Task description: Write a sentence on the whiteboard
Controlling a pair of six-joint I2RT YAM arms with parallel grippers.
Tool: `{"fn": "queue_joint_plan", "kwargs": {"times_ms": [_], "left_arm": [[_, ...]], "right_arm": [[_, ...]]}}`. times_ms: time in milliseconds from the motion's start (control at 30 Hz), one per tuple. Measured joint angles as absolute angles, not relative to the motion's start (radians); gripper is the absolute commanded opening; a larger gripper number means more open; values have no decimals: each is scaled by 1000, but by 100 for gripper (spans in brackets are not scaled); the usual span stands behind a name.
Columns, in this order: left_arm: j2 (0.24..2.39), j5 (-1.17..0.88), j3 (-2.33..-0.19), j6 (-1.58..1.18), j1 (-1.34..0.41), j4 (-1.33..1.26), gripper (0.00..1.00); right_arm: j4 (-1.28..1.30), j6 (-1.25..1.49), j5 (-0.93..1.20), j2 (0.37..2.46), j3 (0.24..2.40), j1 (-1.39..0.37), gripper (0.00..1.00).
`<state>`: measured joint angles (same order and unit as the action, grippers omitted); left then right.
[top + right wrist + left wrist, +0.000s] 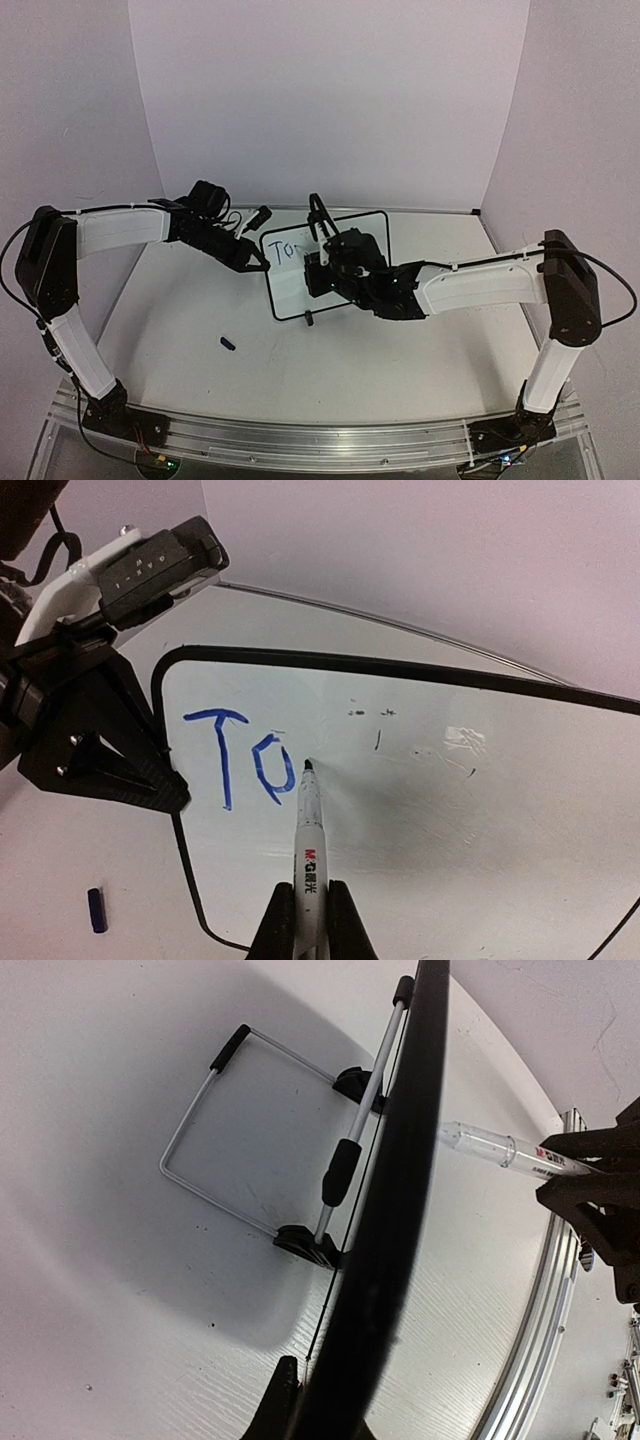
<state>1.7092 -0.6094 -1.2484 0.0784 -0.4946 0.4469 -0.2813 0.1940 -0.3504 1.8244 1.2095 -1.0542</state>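
Whiteboard, small, black-framed, standing midway between edges of table, left rim clamped by left gripper. Slim white marker pinched in right gripper, tip beside blue lettering "To".

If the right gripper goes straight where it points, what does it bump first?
The whiteboard. The marker in the right gripper points at its surface just right of the blue "To", probably touching it.

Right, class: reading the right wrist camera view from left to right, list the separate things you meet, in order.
small blue cap → blue letter T → blue letter o → marker → grey smudge on the whiteboard
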Motion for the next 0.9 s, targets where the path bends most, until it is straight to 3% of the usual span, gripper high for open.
{"fn": "queue_joint_plan", "kwargs": {"times_ms": [900], "left_arm": [[1709,-609,-1248,78,-496,448,0]], "right_arm": [[-283,189,-377,1831,1217,-1054,0]]}}
